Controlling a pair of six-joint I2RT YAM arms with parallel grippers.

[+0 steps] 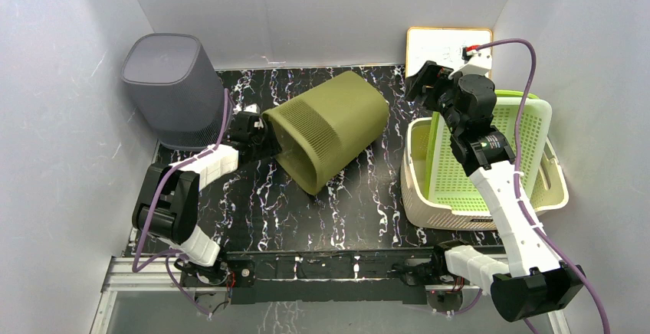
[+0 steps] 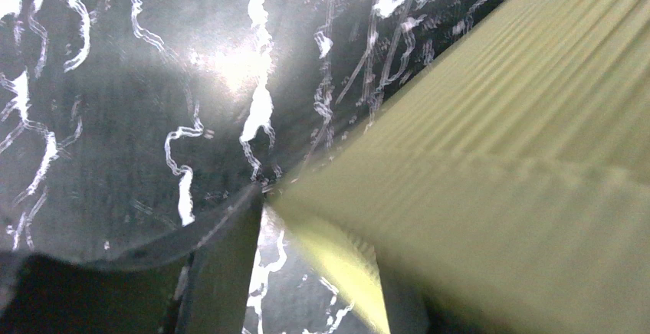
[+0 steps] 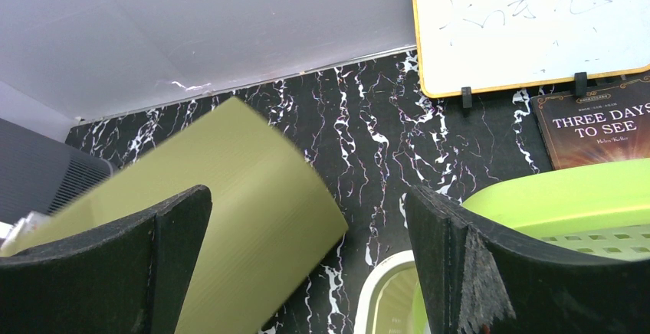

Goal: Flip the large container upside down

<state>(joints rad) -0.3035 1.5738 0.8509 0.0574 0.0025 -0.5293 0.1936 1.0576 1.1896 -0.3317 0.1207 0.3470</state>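
Note:
The large container is an olive-green mesh bin (image 1: 329, 127). It lies on its side on the black marbled table, mouth facing front-left, base toward the back right. My left gripper (image 1: 260, 132) is opening on the bin's rim at its left side. In the left wrist view the rim (image 2: 337, 250) runs between my two dark fingers (image 2: 218, 273). My right gripper (image 1: 424, 81) hangs open and empty behind and to the right of the bin. In the right wrist view the bin's wall (image 3: 230, 196) shows between its spread fingers (image 3: 441, 234).
A grey bin (image 1: 172, 81) stands upside down at the back left corner. A lime-green basket sits tilted in a cream basket (image 1: 418, 188) at the right. A whiteboard (image 1: 444, 43) and a book (image 3: 594, 127) lie at the back right. Grey walls close in on three sides.

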